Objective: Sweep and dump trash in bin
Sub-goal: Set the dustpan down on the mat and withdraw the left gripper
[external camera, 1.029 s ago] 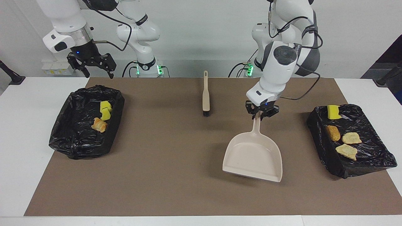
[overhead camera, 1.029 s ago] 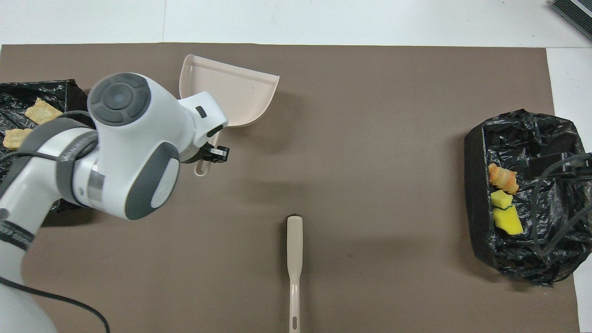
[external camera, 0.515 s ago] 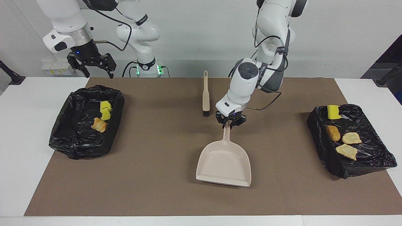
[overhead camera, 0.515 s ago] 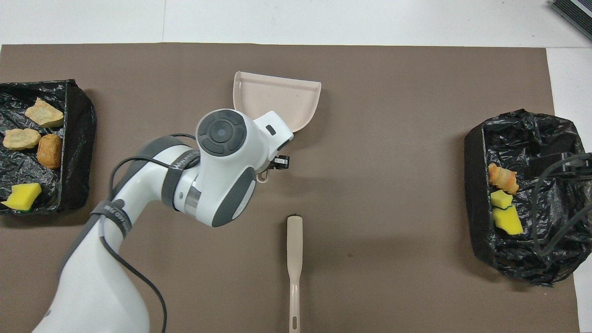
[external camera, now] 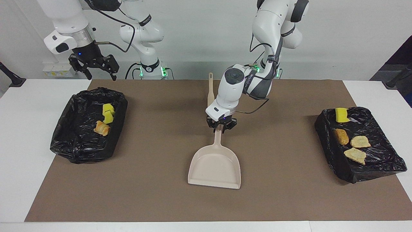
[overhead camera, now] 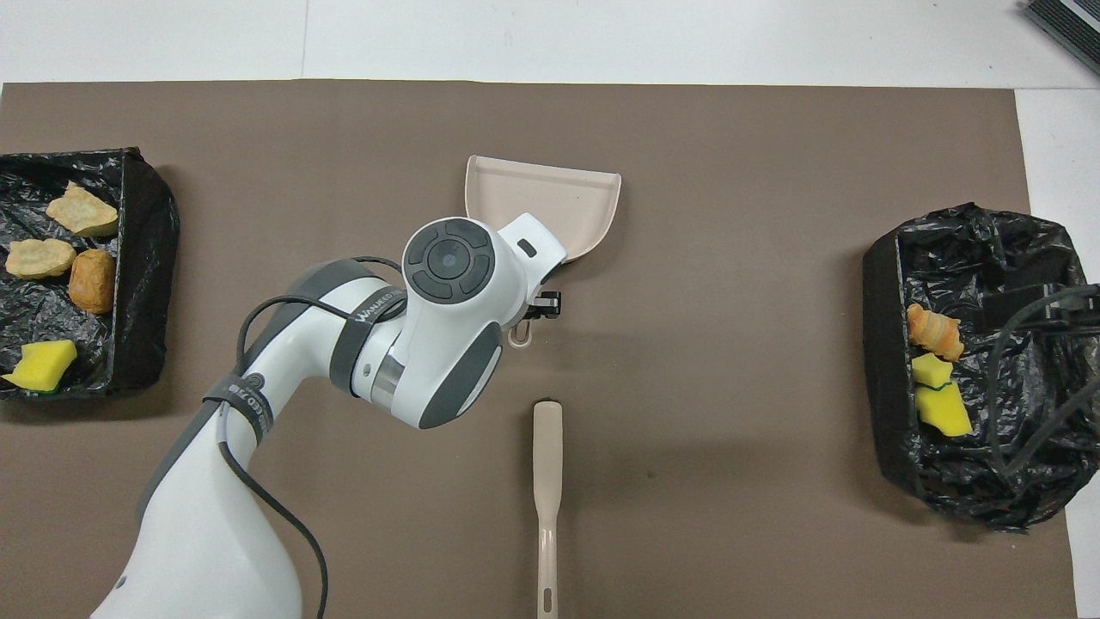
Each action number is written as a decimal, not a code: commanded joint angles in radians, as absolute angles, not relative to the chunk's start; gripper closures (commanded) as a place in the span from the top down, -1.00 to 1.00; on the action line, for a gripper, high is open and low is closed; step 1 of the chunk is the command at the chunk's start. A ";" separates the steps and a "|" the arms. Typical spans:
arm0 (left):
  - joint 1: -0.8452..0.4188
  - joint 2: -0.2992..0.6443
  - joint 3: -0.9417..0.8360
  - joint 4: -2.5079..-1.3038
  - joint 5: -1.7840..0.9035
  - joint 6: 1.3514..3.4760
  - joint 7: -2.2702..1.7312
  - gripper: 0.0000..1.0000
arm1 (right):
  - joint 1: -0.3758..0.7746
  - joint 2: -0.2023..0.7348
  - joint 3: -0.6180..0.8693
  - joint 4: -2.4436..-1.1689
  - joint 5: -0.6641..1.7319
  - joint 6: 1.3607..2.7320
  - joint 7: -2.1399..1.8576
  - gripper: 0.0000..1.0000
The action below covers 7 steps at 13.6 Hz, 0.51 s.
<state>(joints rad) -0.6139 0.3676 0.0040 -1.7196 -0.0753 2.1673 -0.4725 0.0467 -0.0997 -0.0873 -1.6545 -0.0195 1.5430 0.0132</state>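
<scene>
All the trash I see lies in two black-lined bins. The bin (external camera: pixel 74 145) at the right arm's end holds two yellow sponge chunks (external camera: pixel 108 113) and a brown pastry piece (external camera: pixel 102 128). The bin (external camera: pixel 370 167) at the left arm's end holds a yellow sponge (external camera: pixel 341 115) and three tan pieces (external camera: pixel 355 155). The beige dustpan (external camera: pixel 215 167) lies flat mid-mat, empty. My left gripper (external camera: pixel 220 126) sits at the top of its handle. My right gripper (external camera: pixel 101 76) hangs open and empty above the nearer rim of its bin.
The beige brush (overhead camera: pixel 546 481) lies on the brown mat (external camera: pixel 154 180), nearer to the robots than the dustpan (overhead camera: pixel 550 193), bristles toward it. The left arm's forearm covers part of it in the facing view. White table (external camera: pixel 29 129) borders the mat.
The left arm has carried the dustpan from beside the bin at its own end to the middle of the mat, where it lies flat. The right arm has not moved.
</scene>
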 commanded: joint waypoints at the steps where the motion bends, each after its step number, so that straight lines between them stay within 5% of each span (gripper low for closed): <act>1: -0.548 0.287 0.011 -1.721 -0.091 2.050 -0.468 1.00 | 0.041 -0.121 -0.086 -1.674 -0.006 1.539 -0.008 1.00; 7: -0.313 0.270 0.011 -1.574 -0.078 1.857 -0.255 1.00 | 0.041 -0.121 -0.086 -1.674 -0.006 1.539 -0.008 1.00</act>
<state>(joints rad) -0.3877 0.2672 0.0194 -1.6190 -0.0742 1.9313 -0.3552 0.0467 -0.0998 -0.0873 -1.6545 -0.0195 1.5430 0.0132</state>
